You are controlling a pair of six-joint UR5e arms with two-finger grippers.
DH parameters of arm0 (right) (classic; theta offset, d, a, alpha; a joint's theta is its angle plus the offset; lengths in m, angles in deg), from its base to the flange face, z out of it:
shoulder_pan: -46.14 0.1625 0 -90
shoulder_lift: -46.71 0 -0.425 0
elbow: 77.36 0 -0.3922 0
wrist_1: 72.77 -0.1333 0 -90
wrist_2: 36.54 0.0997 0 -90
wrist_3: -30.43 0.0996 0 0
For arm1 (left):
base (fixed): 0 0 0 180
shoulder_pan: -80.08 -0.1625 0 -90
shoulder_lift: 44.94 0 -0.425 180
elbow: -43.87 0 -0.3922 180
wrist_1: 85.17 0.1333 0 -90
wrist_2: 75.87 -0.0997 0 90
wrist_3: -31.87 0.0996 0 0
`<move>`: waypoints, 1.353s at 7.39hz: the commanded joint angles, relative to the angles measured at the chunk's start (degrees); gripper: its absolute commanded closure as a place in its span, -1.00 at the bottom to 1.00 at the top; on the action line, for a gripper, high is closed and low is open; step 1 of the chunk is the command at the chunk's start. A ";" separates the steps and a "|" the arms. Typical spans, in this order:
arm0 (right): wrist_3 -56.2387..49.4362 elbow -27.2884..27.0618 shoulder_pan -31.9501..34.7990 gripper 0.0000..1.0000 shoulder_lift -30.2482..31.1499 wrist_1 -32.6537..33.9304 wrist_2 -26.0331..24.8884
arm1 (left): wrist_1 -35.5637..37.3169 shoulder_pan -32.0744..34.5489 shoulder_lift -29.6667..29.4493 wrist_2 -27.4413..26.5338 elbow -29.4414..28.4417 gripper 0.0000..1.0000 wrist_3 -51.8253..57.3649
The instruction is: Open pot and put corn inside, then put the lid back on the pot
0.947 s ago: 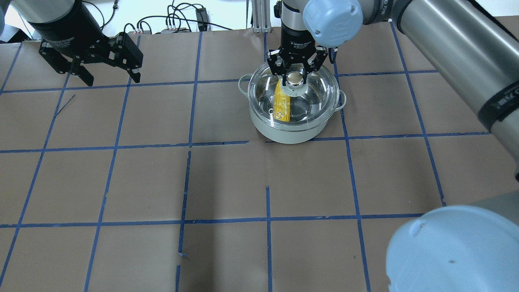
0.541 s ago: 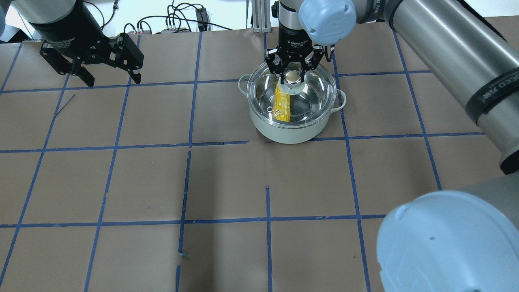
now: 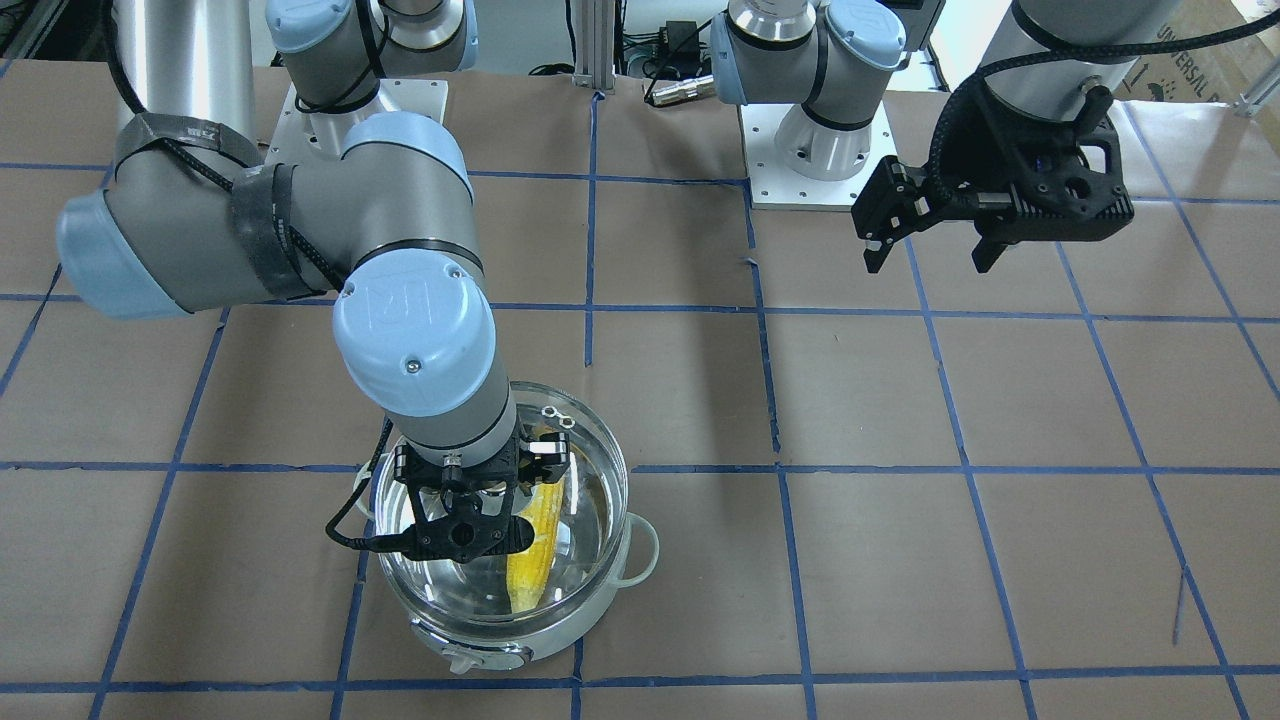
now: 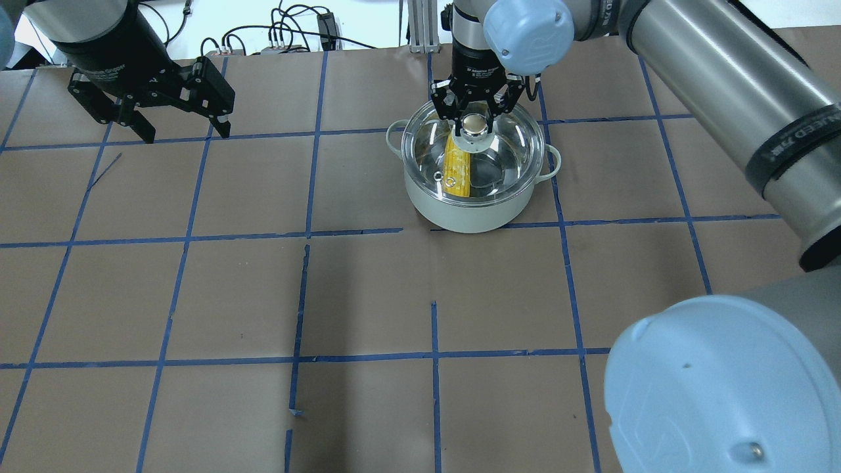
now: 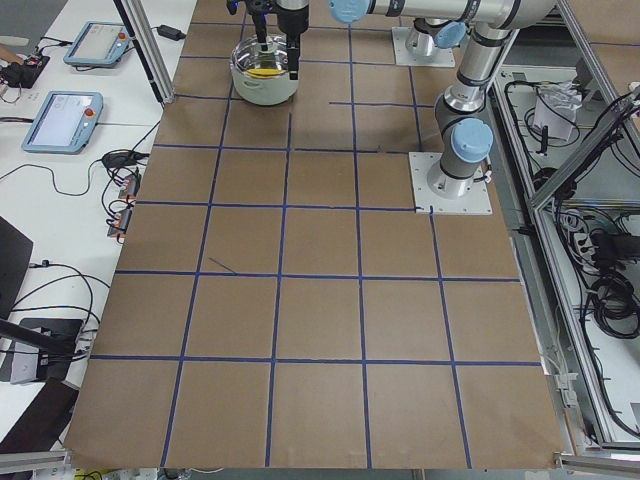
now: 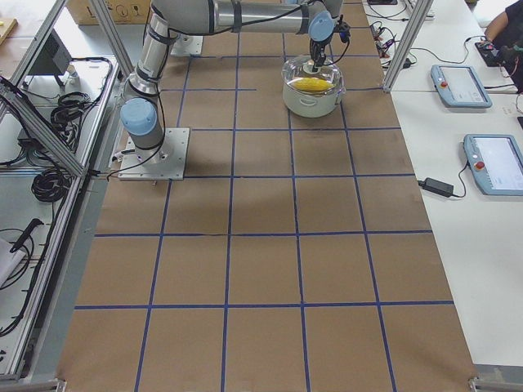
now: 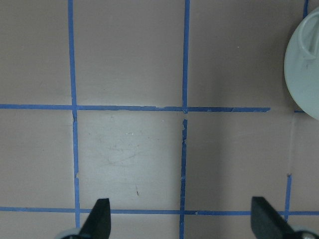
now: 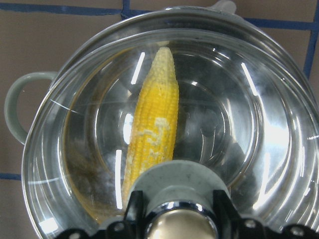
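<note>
The pale green-white pot (image 4: 470, 213) stands on the table's far right half. The yellow corn (image 4: 458, 172) lies inside it, tip pointing away from the robot. The clear glass lid (image 4: 509, 148) sits over the pot's rim, lined up with it. My right gripper (image 4: 474, 123) is shut on the lid's knob from above. The right wrist view shows the corn (image 8: 154, 124) through the glass lid (image 8: 249, 124). From the front, the right gripper (image 3: 470, 530) covers the knob above the pot (image 3: 500, 645). My left gripper (image 4: 184, 131) is open and empty at the far left.
Brown paper with blue tape gridlines covers the table (image 4: 368, 295). The left wrist view shows bare paper and the pot's side (image 7: 304, 64) at the right edge. Cables lie beyond the far edge (image 4: 295, 33). The right arm's elbow (image 4: 723, 387) looms at the near right.
The lid, held by my right gripper, has shifted slightly left and now lines up with the pot's rim. The left gripper has barely moved.
</note>
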 commanded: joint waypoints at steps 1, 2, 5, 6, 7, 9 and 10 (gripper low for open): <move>-0.06 0.08 -0.03 0.21 -0.07 0.20 -0.01 | 0.03 0.10 0.10 -0.45 0.37 -1.00 -0.11; -0.15 0.25 -0.11 0.21 -0.15 0.20 -0.01 | 0.03 0.01 0.01 -0.37 -0.23 -1.00 -0.03; -0.24 0.17 -0.12 0.21 -0.42 0.90 -0.01 | 0.03 0.01 0.10 -0.46 -0.06 -1.00 -0.03; -0.07 0.25 -0.12 0.12 -1.03 0.99 -0.01 | 0.03 0.01 0.10 -0.46 0.11 -1.00 -0.03; 0.02 0.25 -0.12 -0.02 -1.03 1.52 -0.10 | 0.03 0.01 0.18 -0.46 0.37 -1.00 -0.11; 0.29 1.21 -0.12 -0.36 -0.95 1.52 -0.19 | 0.03 0.10 0.19 -0.46 0.38 -1.00 -0.03; 0.37 2.87 -0.12 -0.68 -0.77 1.44 -0.62 | 0.03 0.10 0.27 -0.46 0.38 -1.00 -0.03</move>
